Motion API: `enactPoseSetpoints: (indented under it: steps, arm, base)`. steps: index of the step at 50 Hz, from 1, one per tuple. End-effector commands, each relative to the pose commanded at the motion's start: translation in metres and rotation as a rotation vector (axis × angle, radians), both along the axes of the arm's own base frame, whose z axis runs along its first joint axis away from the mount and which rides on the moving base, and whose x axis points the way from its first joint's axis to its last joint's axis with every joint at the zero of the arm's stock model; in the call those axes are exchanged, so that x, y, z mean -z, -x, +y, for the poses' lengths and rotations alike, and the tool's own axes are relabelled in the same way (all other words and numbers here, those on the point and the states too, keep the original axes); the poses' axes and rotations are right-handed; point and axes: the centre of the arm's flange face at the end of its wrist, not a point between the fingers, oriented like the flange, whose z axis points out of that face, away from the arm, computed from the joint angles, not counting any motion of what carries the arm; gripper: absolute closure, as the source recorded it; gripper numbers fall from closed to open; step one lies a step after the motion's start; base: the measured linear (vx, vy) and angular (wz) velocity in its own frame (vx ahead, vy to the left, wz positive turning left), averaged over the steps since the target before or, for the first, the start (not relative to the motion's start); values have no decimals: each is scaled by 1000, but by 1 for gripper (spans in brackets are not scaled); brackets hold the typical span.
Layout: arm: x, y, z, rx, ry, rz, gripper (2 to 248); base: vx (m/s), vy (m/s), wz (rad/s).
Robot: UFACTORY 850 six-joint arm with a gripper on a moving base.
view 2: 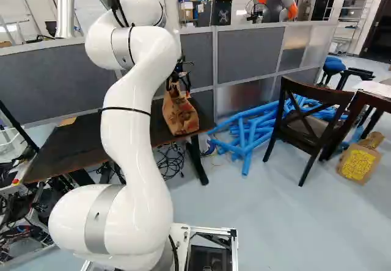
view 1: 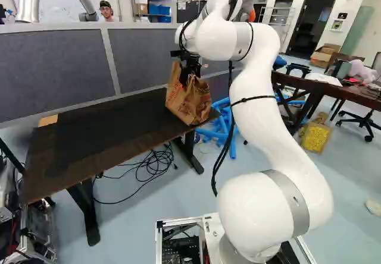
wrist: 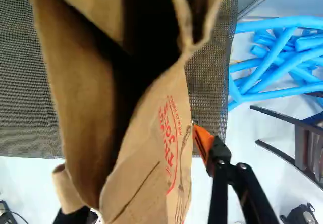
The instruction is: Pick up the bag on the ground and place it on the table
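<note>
- One brown paper bag [view 1: 189, 102] leans at the wooden table's [view 1: 104, 148] end; a nudge could topple it.
- Right base view: poor support near the edge could drop it.
- Wrist view: my gripper [wrist: 135, 171] stands spread around it; retreating crookedly could snag paper.

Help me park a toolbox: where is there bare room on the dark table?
The dark brown table looks bare between the flat tan piece and the brown paper bag. The bag's end is crowded: black gripper at its top, blue tubes beyond.
</note>
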Motion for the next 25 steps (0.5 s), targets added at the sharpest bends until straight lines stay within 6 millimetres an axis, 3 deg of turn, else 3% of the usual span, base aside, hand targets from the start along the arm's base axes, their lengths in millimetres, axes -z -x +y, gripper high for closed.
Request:
enactPoseSetpoints:
  steps: [1,2,6,7,12,13,25]
  arm:
    - [0,0,0,0,0,0,98]
    - [0,0,0,0,0,0,63]
    - [0,0,0,0,0,0,63]
    - [0,0,0,0,0,0,27]
    - [0,0,0,0,0,0,27]
    - [-1,0,0,0,0,-1,4]
    - [-16,4,3,-4,-2,-19,3]
  base:
    - [0,0,0]
    - [0,0,0]
    - [0,0,0]
    - [0,0,0]
    - [0,0,0]
    - [0,0,0]
    - [0,0,0]
